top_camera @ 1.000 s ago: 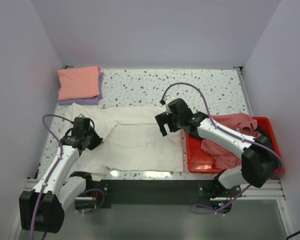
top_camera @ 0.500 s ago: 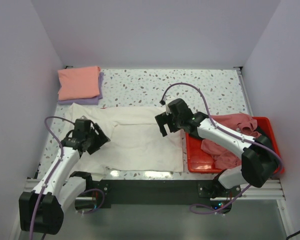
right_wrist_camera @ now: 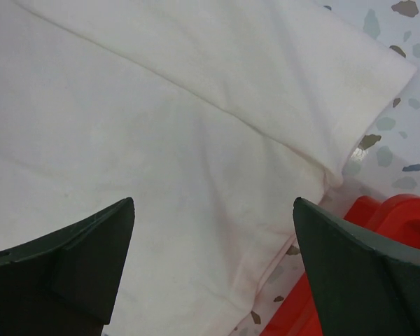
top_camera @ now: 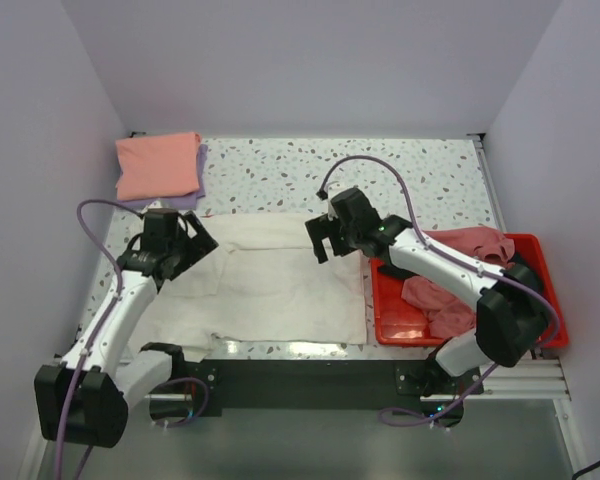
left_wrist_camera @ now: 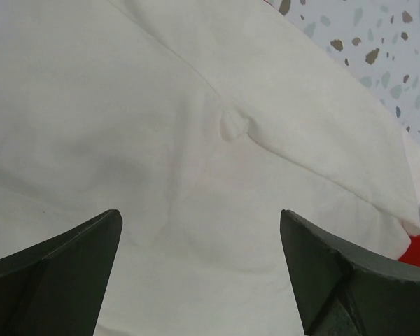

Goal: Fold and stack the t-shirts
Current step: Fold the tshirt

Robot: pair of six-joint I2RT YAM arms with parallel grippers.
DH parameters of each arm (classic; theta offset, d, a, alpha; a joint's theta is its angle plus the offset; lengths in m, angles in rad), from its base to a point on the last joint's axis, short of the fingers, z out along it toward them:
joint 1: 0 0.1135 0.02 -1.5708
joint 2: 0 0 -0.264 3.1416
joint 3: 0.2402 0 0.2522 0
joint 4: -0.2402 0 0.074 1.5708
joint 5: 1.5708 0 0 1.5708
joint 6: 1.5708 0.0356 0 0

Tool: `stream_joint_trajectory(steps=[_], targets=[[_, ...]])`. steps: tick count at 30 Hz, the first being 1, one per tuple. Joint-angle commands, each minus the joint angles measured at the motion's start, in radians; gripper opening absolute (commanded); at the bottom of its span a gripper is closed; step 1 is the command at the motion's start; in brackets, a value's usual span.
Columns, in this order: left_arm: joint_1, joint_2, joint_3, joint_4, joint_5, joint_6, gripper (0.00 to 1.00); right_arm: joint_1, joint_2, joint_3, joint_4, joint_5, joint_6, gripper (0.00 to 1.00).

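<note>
With the large cream-white cotton t-shirt (top_camera: 280, 290) lying flat on the speckled desk (top_camera: 400, 180), and the left hand (left_wrist_camera: 199, 224) and right hand (right_wrist_camera: 213, 210) both gaping empty above it, uneven pinches might catch only one layer and skew the fold.

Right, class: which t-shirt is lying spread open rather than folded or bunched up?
The cream-white t-shirt, spread flat mid-table. The salmon-pink one sits folded far left; the rose one is bunched in the red tray.
</note>
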Motion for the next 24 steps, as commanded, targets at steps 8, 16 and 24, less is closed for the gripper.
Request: stream_joint_trajectory(steps=[8,16,24], targets=[[0.170,0.285,0.038,0.303,-0.010,0.033,1.00,-0.121,0.233,0.185,-0.027,-0.021,0.115,0.99],[0.210,0.463,0.053,0.438,-0.019,0.067,1.00,-0.161,0.419,0.289,-0.036,-0.121,0.110,0.99],[0.244,0.648,0.115,0.470,-0.033,0.096,1.00,-0.187,0.560,0.361,-0.056,-0.098,0.129,0.99]])
